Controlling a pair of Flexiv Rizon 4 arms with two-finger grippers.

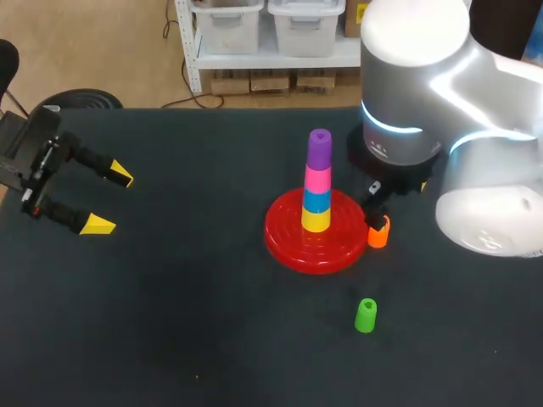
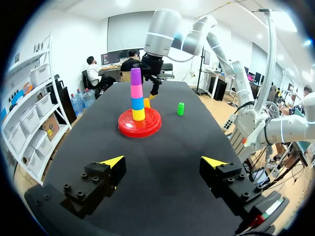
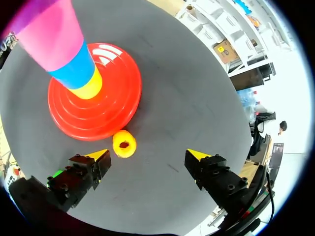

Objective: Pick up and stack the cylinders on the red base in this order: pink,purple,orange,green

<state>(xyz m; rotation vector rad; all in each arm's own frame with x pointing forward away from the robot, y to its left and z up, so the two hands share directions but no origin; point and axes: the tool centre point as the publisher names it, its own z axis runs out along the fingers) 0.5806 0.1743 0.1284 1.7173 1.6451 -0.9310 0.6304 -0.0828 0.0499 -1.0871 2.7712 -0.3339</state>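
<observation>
My left fingers (image 1: 110, 201) are spread wide with nothing between them, near the bench's left edge. Ahead of them the dark bench (image 1: 170, 322) lies open up to the round red plastic base (image 1: 288, 248). The base carries a stack of yellow, blue, pink and purple cylinders (image 1: 317, 191), purple topmost. My right fingers (image 3: 147, 155) are wide too, gripping nothing. The small orange cylinder (image 3: 124, 143) stands between them, close by one fingertip, just beside the base's rim. The green cylinder (image 1: 366, 315) stands upright, well apart from both.
</observation>
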